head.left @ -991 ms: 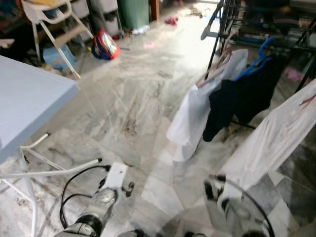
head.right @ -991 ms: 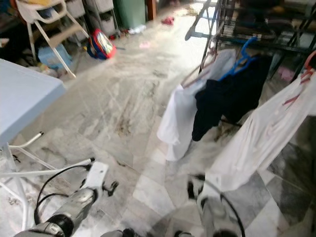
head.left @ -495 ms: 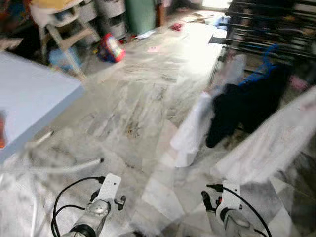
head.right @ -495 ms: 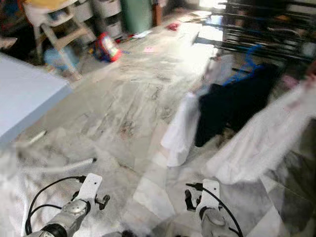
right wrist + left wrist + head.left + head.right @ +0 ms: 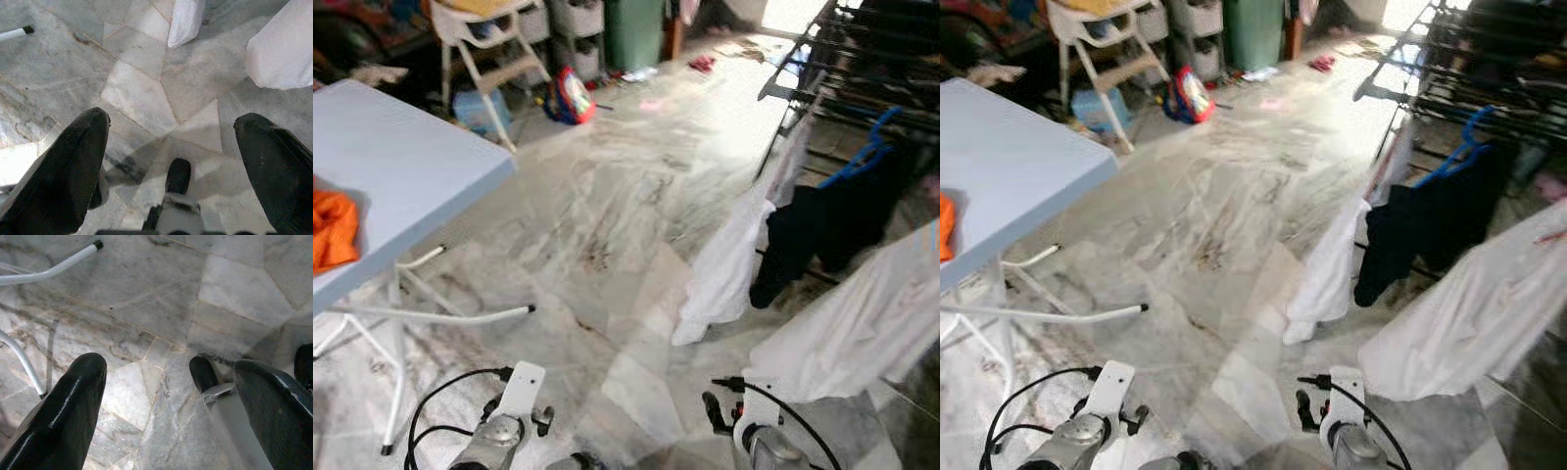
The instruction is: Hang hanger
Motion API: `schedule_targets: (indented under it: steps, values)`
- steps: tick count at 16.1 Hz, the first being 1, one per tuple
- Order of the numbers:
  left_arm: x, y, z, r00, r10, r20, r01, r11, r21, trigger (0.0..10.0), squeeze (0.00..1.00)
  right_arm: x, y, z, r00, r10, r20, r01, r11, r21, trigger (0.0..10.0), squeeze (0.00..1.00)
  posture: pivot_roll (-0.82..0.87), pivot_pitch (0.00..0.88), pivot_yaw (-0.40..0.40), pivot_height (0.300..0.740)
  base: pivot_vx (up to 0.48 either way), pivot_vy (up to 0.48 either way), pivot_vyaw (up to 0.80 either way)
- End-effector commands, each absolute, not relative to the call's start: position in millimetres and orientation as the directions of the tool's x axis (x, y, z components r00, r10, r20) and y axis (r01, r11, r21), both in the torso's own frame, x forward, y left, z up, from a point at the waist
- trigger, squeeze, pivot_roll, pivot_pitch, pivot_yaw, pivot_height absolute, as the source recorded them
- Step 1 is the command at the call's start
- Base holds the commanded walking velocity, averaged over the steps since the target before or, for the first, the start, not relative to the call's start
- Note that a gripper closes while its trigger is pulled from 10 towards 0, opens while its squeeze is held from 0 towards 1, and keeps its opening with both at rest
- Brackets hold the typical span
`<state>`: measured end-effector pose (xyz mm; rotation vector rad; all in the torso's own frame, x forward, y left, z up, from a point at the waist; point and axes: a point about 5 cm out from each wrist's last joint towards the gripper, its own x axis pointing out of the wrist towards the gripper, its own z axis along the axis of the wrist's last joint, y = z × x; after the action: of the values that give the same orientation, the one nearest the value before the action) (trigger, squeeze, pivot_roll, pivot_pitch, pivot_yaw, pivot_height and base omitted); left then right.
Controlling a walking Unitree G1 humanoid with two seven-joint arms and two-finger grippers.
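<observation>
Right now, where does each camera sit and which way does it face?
Head eyes: look forward and down over the floor, table, rack and hung clothes; both arms low.
Left wrist: looks down past the open left gripper at tiles, table leg.
Right wrist: looks down past the open right gripper at tiles, white shirt.
Shared: the marble floor.

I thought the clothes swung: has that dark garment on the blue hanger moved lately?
No. The dark garment hangs beside the white shirt as before; the camera turned, shifting the whole picture.
</observation>
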<state>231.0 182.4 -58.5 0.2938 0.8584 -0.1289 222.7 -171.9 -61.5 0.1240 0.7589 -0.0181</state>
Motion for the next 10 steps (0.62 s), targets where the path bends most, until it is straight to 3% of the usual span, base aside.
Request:
schedule_targets:
  steps: [1, 10]
  values:
    - [224.7, 189.4, -61.8, 0.627, 0.020, -0.778, 0.235, 0.948, 0.214, 10.0, 0.00, 215.1, -172.5, -66.4, 0.705, 0.026, -0.709, 0.063, 0.993, 0.099, 10.0, 0.00, 0.01, 0.127, 0.057, 0.740, 0.000, 0.244, 0.00]
    - [228.7, 191.9, -59.0, 0.630, 0.019, -0.777, 0.265, 0.935, 0.238, 10.0, 0.00, 208.7, -173.7, -70.0, 0.693, 0.017, -0.720, 0.073, 0.993, 0.094, 10.0, 0.00, 0.00, 0.131, 0.071, 0.740, 0.000, 0.382, 0.00]
